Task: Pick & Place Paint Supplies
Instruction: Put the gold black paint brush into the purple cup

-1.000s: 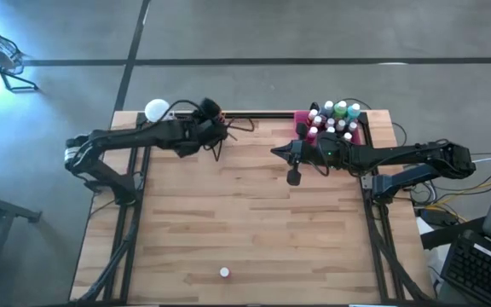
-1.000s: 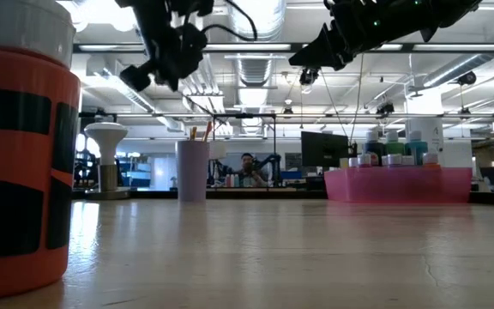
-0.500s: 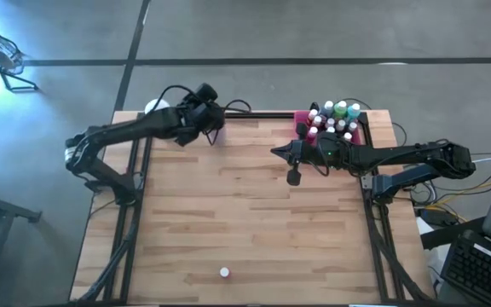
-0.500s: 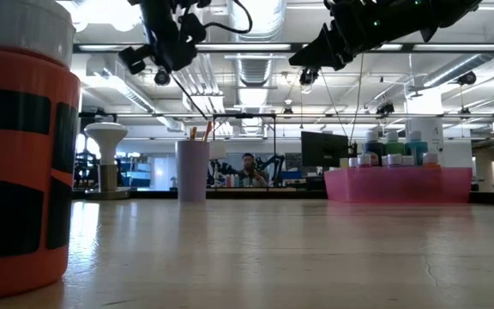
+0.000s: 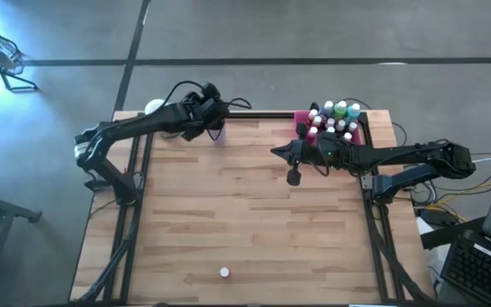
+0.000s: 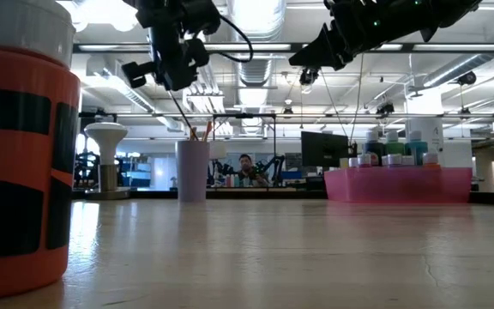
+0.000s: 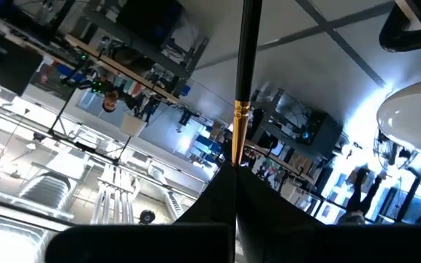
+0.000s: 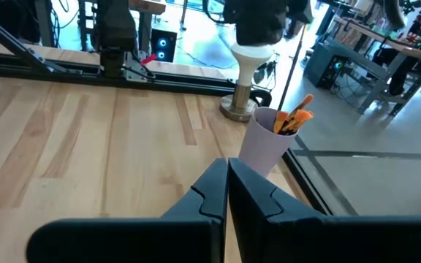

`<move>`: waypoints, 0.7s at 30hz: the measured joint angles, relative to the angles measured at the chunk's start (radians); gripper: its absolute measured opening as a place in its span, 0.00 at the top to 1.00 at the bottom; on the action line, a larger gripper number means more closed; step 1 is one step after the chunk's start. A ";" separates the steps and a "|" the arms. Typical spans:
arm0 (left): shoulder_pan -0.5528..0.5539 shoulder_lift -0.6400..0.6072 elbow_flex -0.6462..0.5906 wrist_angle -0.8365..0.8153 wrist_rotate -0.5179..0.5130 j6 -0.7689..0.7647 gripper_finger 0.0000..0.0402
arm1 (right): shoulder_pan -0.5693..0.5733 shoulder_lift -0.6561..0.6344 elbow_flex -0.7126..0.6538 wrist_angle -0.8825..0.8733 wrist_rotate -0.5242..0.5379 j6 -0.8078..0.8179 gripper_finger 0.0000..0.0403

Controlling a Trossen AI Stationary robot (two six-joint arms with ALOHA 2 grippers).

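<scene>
We judge the brush (image 7: 241, 109) clenched in our left claw (image 5: 212, 113), hanging above the lilac cup (image 6: 192, 171), could miss the rim or tip it, while the right claw (image 5: 294, 177) waits shut over the wooden desk (image 5: 245, 230) near the bottles (image 5: 335, 118), workshop beyond.

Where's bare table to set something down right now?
Wide bare wood lies between the lone bottle at the near edge and the right gripper. Crowded: the tray full of bottles, and the cup corner under the left gripper.
</scene>
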 joint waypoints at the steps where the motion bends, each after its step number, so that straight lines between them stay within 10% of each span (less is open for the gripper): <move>1: 0.004 0.007 0.000 0.000 0.000 0.003 1.00 | 0.000 0.000 0.000 0.000 0.000 -0.005 0.98; 21: 0.008 0.138 -0.001 0.000 -0.028 -0.031 1.00 | 0.000 0.000 0.000 0.000 0.000 -0.025 0.98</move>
